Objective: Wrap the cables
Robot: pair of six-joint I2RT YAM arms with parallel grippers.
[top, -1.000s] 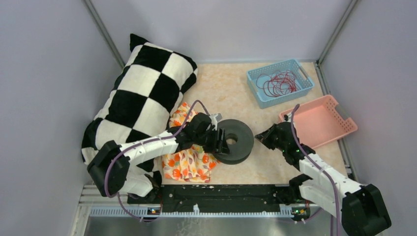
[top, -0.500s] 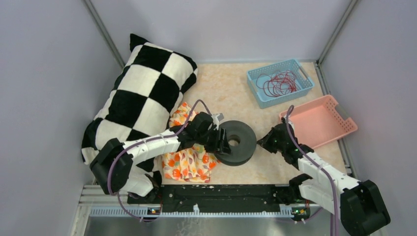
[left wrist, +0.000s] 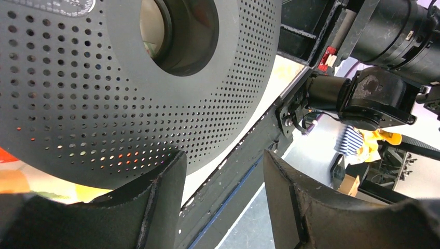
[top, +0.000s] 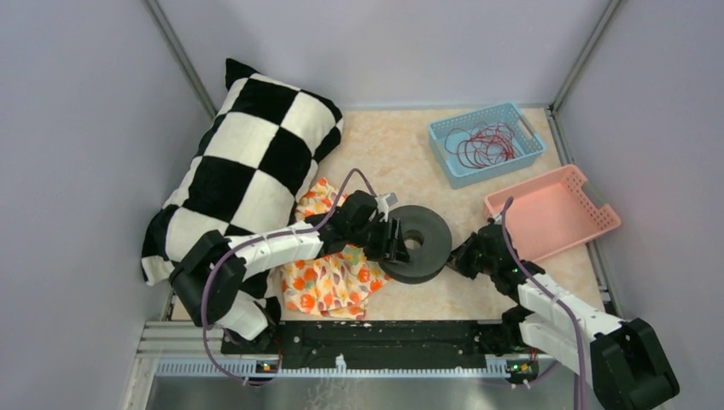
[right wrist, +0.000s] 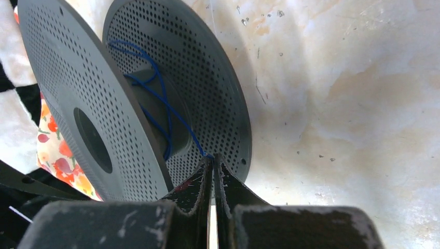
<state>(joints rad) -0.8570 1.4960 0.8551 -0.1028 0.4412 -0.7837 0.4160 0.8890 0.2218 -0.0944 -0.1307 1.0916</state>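
Observation:
A dark grey perforated spool (top: 418, 243) lies flat on one flange mid-table. A very thin blue cable (right wrist: 161, 106) is wound loosely round its hub between the two flanges (right wrist: 171, 78). My right gripper (right wrist: 212, 158) is shut on the free end of this cable, right at the rim of the far flange; in the top view it (top: 465, 256) is at the spool's right edge. My left gripper (left wrist: 223, 166) is open. Its left finger rests against the spool's outer face (left wrist: 104, 93), with nothing between the jaws. In the top view it (top: 391, 242) is at the spool's left side.
A blue basket (top: 522, 145) holding red wire (top: 485, 143) stands at the back right. A pink basket (top: 589, 222) lies right of the spool. A checkered pillow (top: 248, 171) and a floral cloth (top: 329, 278) lie on the left. The black front rail (top: 384, 333) runs below.
The spool and my left gripper have shifted right. My right gripper has come down and in toward the spool's right rim, with the cable in it.

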